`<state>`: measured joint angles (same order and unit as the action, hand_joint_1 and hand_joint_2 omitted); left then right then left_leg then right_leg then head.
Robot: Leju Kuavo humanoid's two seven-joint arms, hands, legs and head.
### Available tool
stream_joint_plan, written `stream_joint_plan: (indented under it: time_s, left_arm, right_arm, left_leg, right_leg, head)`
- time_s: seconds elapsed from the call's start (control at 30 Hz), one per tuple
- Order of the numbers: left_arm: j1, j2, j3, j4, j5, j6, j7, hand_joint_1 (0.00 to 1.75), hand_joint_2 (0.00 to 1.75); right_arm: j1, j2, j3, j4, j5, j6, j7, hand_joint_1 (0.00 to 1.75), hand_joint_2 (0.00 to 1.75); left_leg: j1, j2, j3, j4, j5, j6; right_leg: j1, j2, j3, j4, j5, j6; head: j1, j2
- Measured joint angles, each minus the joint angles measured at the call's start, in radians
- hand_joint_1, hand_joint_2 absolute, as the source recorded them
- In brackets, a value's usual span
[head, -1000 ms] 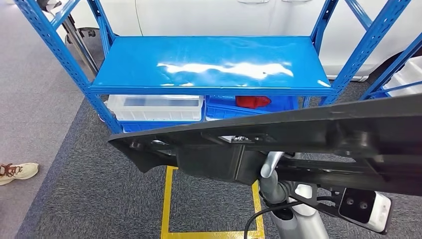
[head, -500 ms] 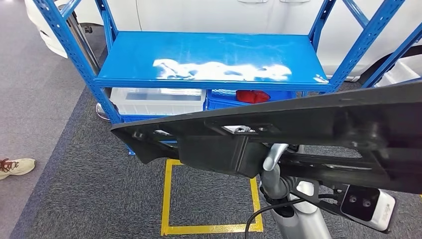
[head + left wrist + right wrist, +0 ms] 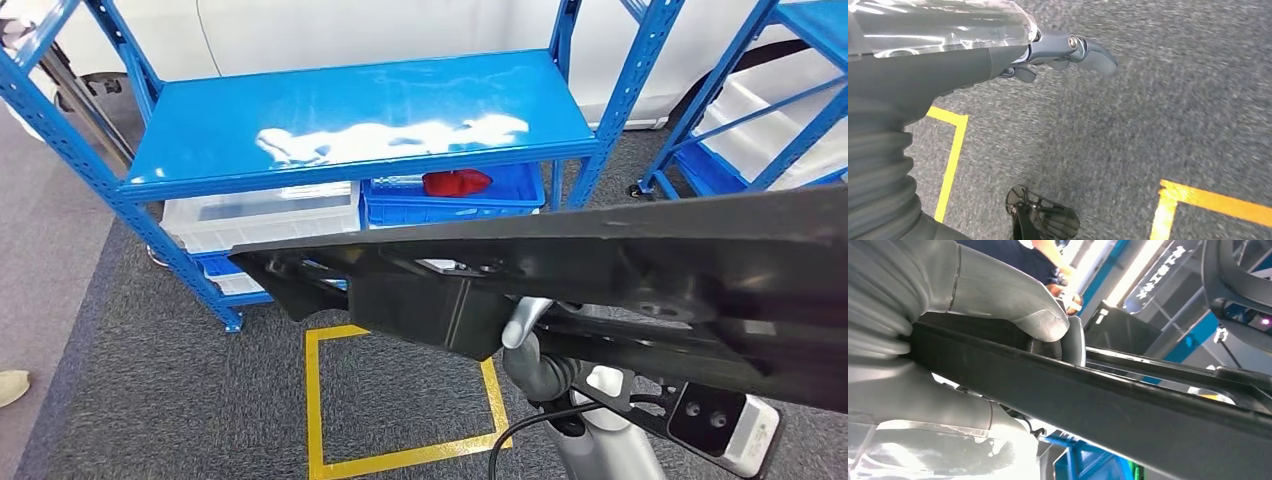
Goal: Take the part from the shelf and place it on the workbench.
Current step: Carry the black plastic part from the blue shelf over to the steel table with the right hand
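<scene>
Carrying stage: right hand [image 3: 1013,315] clamps the long black part [image 3: 560,270], held clear of the blue shelf [image 3: 340,130]; left hand [image 3: 1068,50] hangs loosely curled, holding nothing. Next: find the workbench, lower the part level

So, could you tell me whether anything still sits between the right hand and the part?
No: the right hand already grips the long black part, thumb over its edge. No workbench is in view, so that path cannot be judged.
</scene>
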<state>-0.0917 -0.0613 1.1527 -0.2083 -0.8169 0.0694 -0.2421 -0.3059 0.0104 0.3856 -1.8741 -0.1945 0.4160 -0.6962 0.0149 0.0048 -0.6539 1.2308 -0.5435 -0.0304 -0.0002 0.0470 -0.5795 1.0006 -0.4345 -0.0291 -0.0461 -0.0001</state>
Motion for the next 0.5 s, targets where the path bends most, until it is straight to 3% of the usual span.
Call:
stream_joint_plan:
  time_s: [0.07,0.1,0.17,0.2,0.23,0.3,0.37,0.43,0.47,0.5]
  left_arm:
    - [0.000,-0.001,0.001,0.000,-0.005,0.002,-0.004,0.00,1.75]
    - [0.000,-0.001,0.001,0.000,-0.009,0.002,-0.005,0.00,1.75]
    - [0.001,-0.003,0.001,0.000,-0.021,0.002,-0.004,0.00,1.75]
    - [0.001,-0.006,0.000,0.000,-0.029,0.002,-0.002,0.00,1.75]
    - [0.000,-0.009,-0.002,0.000,-0.037,0.001,0.000,0.00,1.75]
    - [0.000,-0.014,-0.008,0.000,-0.049,-0.003,0.005,0.00,1.75]
    - [0.003,-0.016,-0.013,0.000,-0.054,-0.008,0.008,0.00,1.75]
    - [0.005,-0.016,-0.015,0.000,-0.054,-0.014,0.010,0.00,1.75]
    - [0.004,-0.017,-0.016,0.000,-0.053,-0.018,0.011,0.00,1.75]
    - [0.002,-0.018,-0.016,0.000,-0.050,-0.023,0.012,0.00,1.75]
  right_arm:
    - [0.004,-0.002,0.001,-0.009,0.009,0.001,0.000,1.75,1.75]
    - [0.005,-0.002,0.001,-0.015,0.014,0.005,0.000,1.75,1.75]
    - [0.012,-0.002,0.001,-0.029,0.028,0.018,-0.001,1.75,1.75]
    - [0.017,-0.003,0.000,-0.039,0.038,0.026,-0.001,1.75,1.75]
    - [0.023,-0.003,0.000,-0.050,0.048,0.036,-0.001,1.75,1.75]
    - [0.029,-0.003,-0.002,-0.074,0.064,0.050,-0.001,1.75,1.75]
    - [0.032,-0.002,-0.003,-0.092,0.072,0.054,-0.002,1.75,1.75]
    - [0.036,-0.002,-0.003,-0.104,0.080,0.054,-0.002,1.75,1.75]
    - [0.037,-0.002,-0.003,-0.110,0.083,0.053,-0.002,1.75,1.75]
    - [0.037,-0.002,-0.003,-0.119,0.084,0.052,-0.002,1.75,1.75]
  left_leg:
    - [0.005,-0.034,0.059,-0.135,0.067,0.003]
    - [0.007,-0.053,0.081,-0.184,0.081,0.005]
    - [0.007,-0.070,0.093,-0.213,0.077,0.011]
    - [0.009,-0.061,0.093,-0.216,0.079,0.017]
    - [0.010,-0.051,0.093,-0.219,0.081,0.023]
    - [0.013,-0.029,0.095,-0.226,0.087,0.037]
    - [0.010,-0.003,0.095,-0.227,0.087,0.045]
    - [0.008,0.023,0.095,-0.227,0.085,0.046]
    - [0.008,0.035,0.095,-0.226,0.084,0.045]
    - [0.008,0.046,0.096,-0.226,0.083,0.044]
  right_leg:
    - [0.001,0.023,-0.003,0.009,-0.004,0.006]
    - [0.001,0.034,-0.008,0.014,-0.004,0.011]
    - [-0.001,0.053,-0.020,0.019,-0.001,0.023]
    - [-0.001,0.061,-0.024,0.019,0.001,0.029]
    - [0.000,0.054,-0.027,0.021,0.000,0.036]
    - [0.003,0.012,-0.049,0.066,-0.030,0.046]
    - [-0.001,-0.029,-0.107,0.189,-0.094,0.052]
    - [-0.008,-0.037,-0.158,0.294,-0.127,0.057]
    - [-0.011,-0.040,-0.158,0.296,-0.117,0.059]
    - [-0.012,-0.045,-0.138,0.259,-0.092,0.059]
  head:
    - [0.000,0.000]
    - [0.000,0.000]
    - [0.000,0.000]
    - [0.000,0.000]
    - [0.000,0.000]
    - [0.000,0.000]
    - [0.000,0.000]
    - [0.000,0.000]
    - [0.000,0.000]
    - [0.000,0.000]
